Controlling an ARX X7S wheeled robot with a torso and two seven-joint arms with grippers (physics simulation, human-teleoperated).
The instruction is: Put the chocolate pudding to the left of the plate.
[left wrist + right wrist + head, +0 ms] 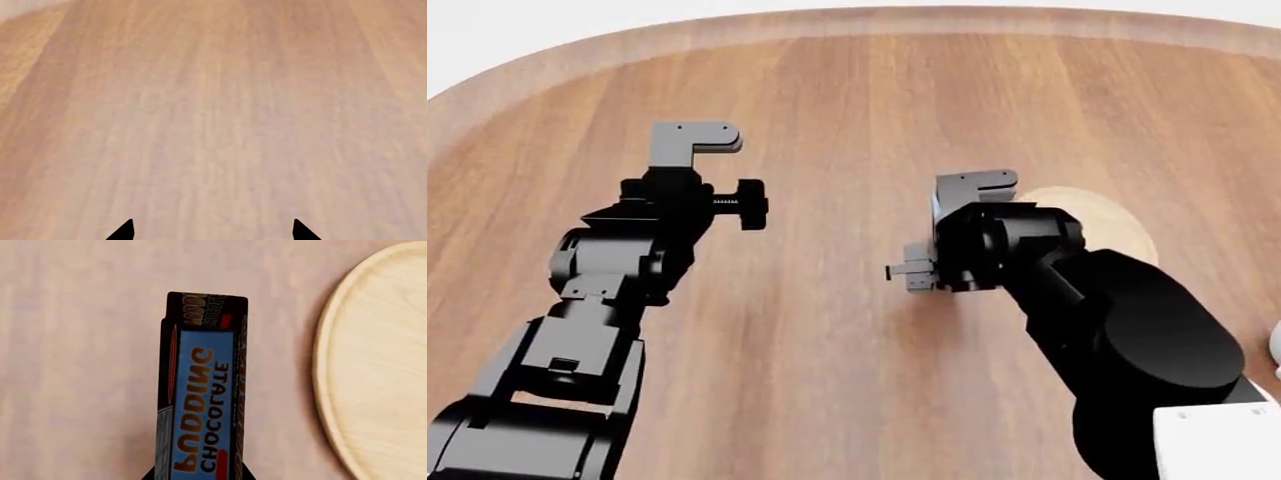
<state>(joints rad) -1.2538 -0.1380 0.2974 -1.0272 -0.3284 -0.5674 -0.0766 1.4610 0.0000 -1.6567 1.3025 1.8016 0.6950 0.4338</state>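
Observation:
My right gripper (198,475) is shut on the chocolate pudding (203,390), a thin carton with a light blue face and dark brown and red edges. The carton stands out lengthwise from the jaws over the wooden table. The plate (380,365), a light-tan wooden disc with a thin rim, lies a short gap from the carton. In the head view the right gripper (941,275) hangs just left of the plate (1101,225) and hides the pudding. My left gripper (213,230) is open over bare wood, far from both.
The round wooden table (854,90) curves away at the back, with its edge near the top of the head view. A pale object (1274,345) peeks in at the right border. My left arm (627,260) reaches over the table's left half.

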